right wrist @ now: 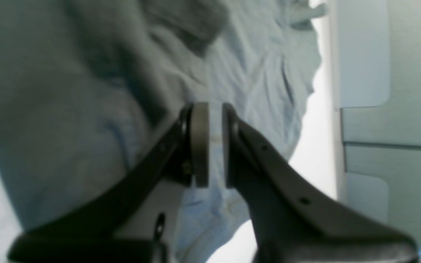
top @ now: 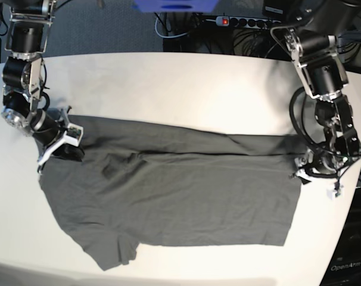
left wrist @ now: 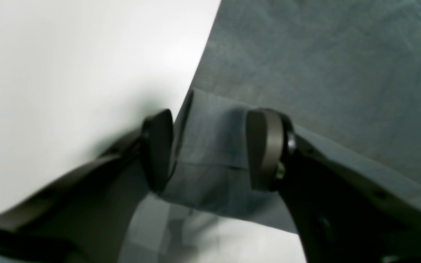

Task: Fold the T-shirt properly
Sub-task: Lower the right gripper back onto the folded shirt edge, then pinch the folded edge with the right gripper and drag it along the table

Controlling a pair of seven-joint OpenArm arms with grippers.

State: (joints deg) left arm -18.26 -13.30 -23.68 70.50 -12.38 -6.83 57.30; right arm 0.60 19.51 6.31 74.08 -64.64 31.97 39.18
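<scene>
The dark olive-grey T-shirt (top: 180,196) lies spread flat across the white table, one sleeve at the front left. My left gripper (top: 304,170) is at the shirt's right edge. In the left wrist view it (left wrist: 210,149) stands open, its fingers (left wrist: 265,149) on either side of a folded hem strip of the T-shirt (left wrist: 323,73). My right gripper (top: 60,146) sits at the shirt's upper left corner. In the right wrist view its pads (right wrist: 199,146) stand a thin slit apart, shut (right wrist: 216,146) on cloth of the T-shirt (right wrist: 68,109), which bunches up around it.
The white table (top: 186,89) runs bare behind the shirt, with a narrow strip in front of it before the near edge. A power strip (top: 252,22) and cables lie beyond the far edge. A pale panel (right wrist: 393,128) shows past the table in the right wrist view.
</scene>
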